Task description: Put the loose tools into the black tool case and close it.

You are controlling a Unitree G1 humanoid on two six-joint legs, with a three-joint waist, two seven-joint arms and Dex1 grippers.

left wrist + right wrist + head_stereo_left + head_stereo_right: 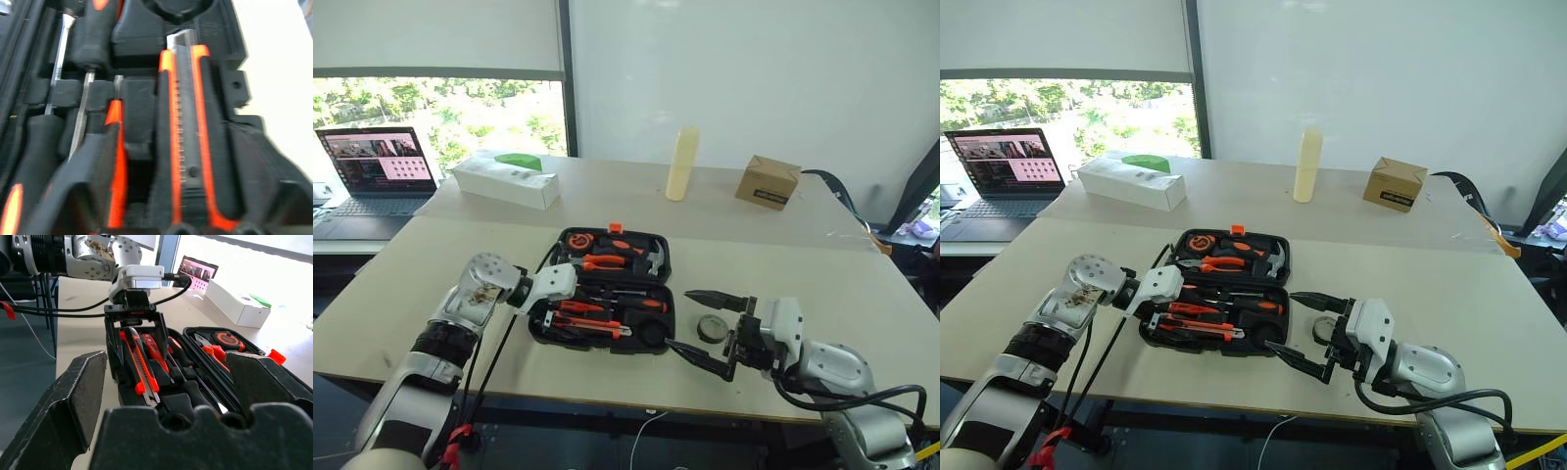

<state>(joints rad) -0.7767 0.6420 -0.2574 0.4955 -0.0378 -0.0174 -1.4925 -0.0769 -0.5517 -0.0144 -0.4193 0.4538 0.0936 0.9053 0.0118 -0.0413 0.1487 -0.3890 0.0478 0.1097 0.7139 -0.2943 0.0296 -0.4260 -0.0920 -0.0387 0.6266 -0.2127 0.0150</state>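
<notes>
At the far left corner we see an open laptop (380, 171) on a lower desk beside the table (401, 284), and just past it a long white box (506, 182) with something green on top, near the table's far left edge. Our left gripper (134, 328) hangs over the left end of the black tool case (658, 242), which lies open near the middle of the front edge; from the right wrist view its two fingers (113, 340) stand spread apart on either side of the utility knife (138, 363) and grip nothing, the knife lying in its moulded slot in the near half of the case. Beside the knife, in the same half, lie the two screwdrivers (631, 305) and a small slim orange tool (115, 161), all seated in slots. The far half of the case, the lid, carries a tape measure (578, 241), orange pliers (603, 261) and a hammer (651, 258), with the orange latch (616, 227) at its far rim. A pale yellow cylinder (681, 164) stands upright toward the far edge behind the case. Just to the right of the case, on the bare table, the small tape roll (712, 328) lies flat, not in the case. Our right gripper (705, 328) is level there with its fingers wide apart, above the roll and holding nothing. A brown cardboard box (768, 182) sits near the far right corner.
</notes>
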